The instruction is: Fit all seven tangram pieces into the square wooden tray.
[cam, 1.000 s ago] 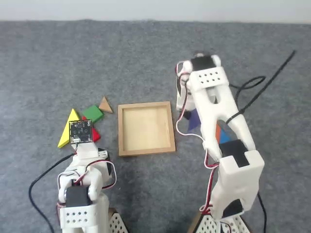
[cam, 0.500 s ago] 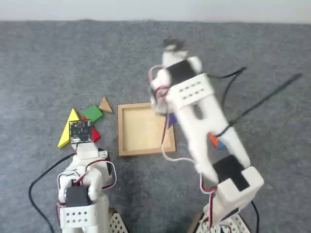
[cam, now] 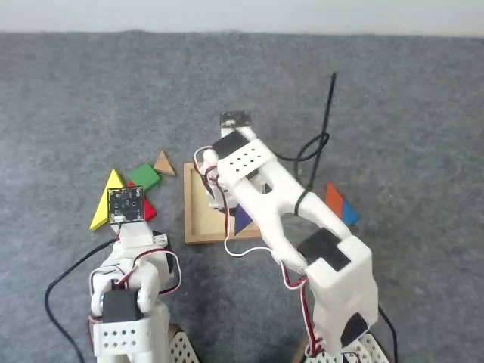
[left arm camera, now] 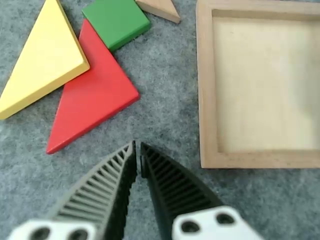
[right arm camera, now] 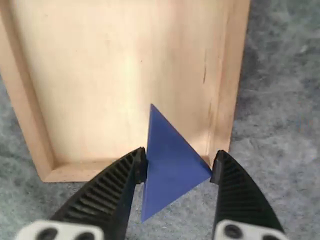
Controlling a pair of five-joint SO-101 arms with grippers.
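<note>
My right gripper (right arm camera: pixel 180 156) grips a dark blue wooden triangle (right arm camera: pixel 167 175) between half-spread jaws, above the near rim of the square wooden tray (right arm camera: pixel 227 90). My left gripper (left arm camera: pixel 137 147) is closed on nothing, low over the grey counter (left arm camera: pixel 165 110). A flat red wooden triangle (left arm camera: pixel 95 97) lies just ahead of its tips, and a yellow wooden triangle (left arm camera: pixel 45 60) lies beyond that.

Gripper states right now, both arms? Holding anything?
Left gripper: shut, holding nothing.
Right gripper: shut on the dark blue triangular tangram piece, over a corner of the square wooden tray.
</note>
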